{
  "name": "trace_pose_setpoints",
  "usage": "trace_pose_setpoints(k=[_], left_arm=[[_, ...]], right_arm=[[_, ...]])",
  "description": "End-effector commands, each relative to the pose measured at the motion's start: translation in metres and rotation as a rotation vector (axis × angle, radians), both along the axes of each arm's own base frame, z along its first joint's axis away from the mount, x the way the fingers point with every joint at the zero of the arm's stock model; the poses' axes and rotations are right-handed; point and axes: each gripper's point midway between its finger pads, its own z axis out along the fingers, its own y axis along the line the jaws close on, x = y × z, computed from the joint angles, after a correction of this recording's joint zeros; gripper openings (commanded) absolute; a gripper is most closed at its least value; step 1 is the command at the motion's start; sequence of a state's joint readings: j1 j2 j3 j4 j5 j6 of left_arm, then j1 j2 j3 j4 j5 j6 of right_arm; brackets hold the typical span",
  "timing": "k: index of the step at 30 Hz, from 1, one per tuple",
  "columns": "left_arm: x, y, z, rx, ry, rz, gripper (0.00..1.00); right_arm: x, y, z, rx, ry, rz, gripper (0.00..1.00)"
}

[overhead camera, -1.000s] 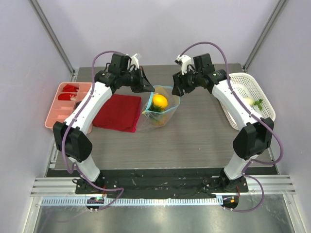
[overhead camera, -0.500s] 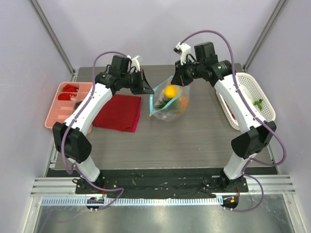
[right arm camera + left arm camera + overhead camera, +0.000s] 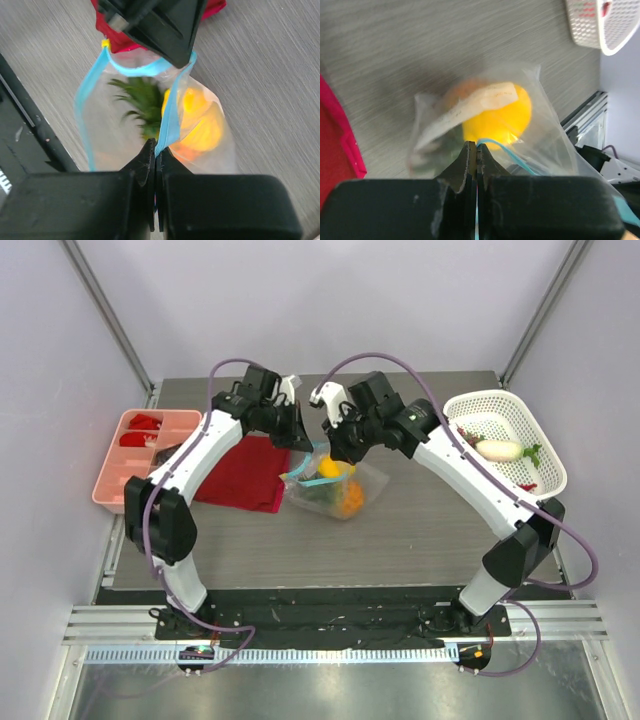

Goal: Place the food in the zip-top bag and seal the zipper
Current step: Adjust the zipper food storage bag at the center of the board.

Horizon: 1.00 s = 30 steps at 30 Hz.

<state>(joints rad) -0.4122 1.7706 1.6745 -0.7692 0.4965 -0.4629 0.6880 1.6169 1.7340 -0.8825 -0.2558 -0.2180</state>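
The zip-top bag [image 3: 335, 490] hangs between both grippers over the table's middle, its mouth partly open. Inside it are a pineapple with green leaves [image 3: 142, 102] and a round orange [image 3: 497, 117]; its white label [image 3: 470, 107] faces the left wrist view. My left gripper [image 3: 477, 146] is shut on the teal zipper [image 3: 170, 112] at one side of the mouth. My right gripper [image 3: 155, 146] is shut on the same strip further along. In the top view the left gripper [image 3: 303, 443] and the right gripper [image 3: 336, 453] stand close together above the bag. A cream radish [image 3: 497, 448] and a red chili [image 3: 527, 485] lie in the white basket.
The white basket [image 3: 545, 455] stands at the right edge. A folded red cloth [image 3: 240, 472] lies left of the bag. A pink divided tray [image 3: 140, 455] with red bits sits at the far left.
The right gripper shut on the bag's rim. The left arm lowered its side of the bag, the right arm moving nearer and a little to the left.
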Motion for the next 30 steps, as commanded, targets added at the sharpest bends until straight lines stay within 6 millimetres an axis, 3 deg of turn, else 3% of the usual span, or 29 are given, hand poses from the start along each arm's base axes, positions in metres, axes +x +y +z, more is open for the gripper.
trace_pose_setpoints(k=[1,3,6,9,12,13,16,19,21,24,27,30], left_arm=[[-0.007,0.005,-0.01,0.045,0.018,-0.019,0.0],[-0.007,0.006,0.002,0.029,-0.007,-0.027,0.0],[-0.009,0.012,0.04,-0.03,-0.096,-0.03,0.0],[-0.021,0.015,0.073,-0.076,-0.174,-0.057,0.0],[-0.035,0.016,0.094,-0.105,-0.205,-0.079,0.0],[-0.042,0.015,0.094,-0.1,-0.186,-0.09,0.0],[-0.052,0.011,0.101,-0.117,-0.165,-0.137,0.0],[-0.06,0.011,0.108,-0.118,-0.145,-0.157,0.0],[-0.063,0.011,0.115,-0.116,-0.158,-0.159,0.0],[-0.057,0.018,0.1,-0.047,-0.149,-0.111,0.0],[-0.049,0.014,0.082,-0.039,-0.104,-0.095,0.0],[-0.038,0.007,0.078,-0.059,-0.096,-0.073,0.0]], right_arm=[[0.015,0.005,0.041,0.024,-0.16,-0.008,0.01],[0.021,-0.001,0.058,0.058,-0.185,-0.035,0.01],[0.021,-0.016,0.087,0.12,-0.204,-0.065,0.01],[0.017,-0.028,0.086,0.111,-0.21,-0.071,0.01],[0.022,-0.039,0.063,0.108,-0.125,-0.113,0.01],[0.03,-0.046,0.057,0.111,-0.093,-0.143,0.01],[0.029,-0.043,0.059,0.189,0.004,-0.134,0.01],[0.024,-0.04,0.069,0.252,0.059,-0.11,0.01],[0.02,-0.039,0.065,0.266,0.099,-0.093,0.01],[0.029,-0.043,0.036,0.227,0.142,-0.103,0.01],[0.049,-0.05,-0.006,0.209,0.225,-0.135,0.02],[0.072,-0.048,-0.02,0.193,0.203,-0.13,0.06]])
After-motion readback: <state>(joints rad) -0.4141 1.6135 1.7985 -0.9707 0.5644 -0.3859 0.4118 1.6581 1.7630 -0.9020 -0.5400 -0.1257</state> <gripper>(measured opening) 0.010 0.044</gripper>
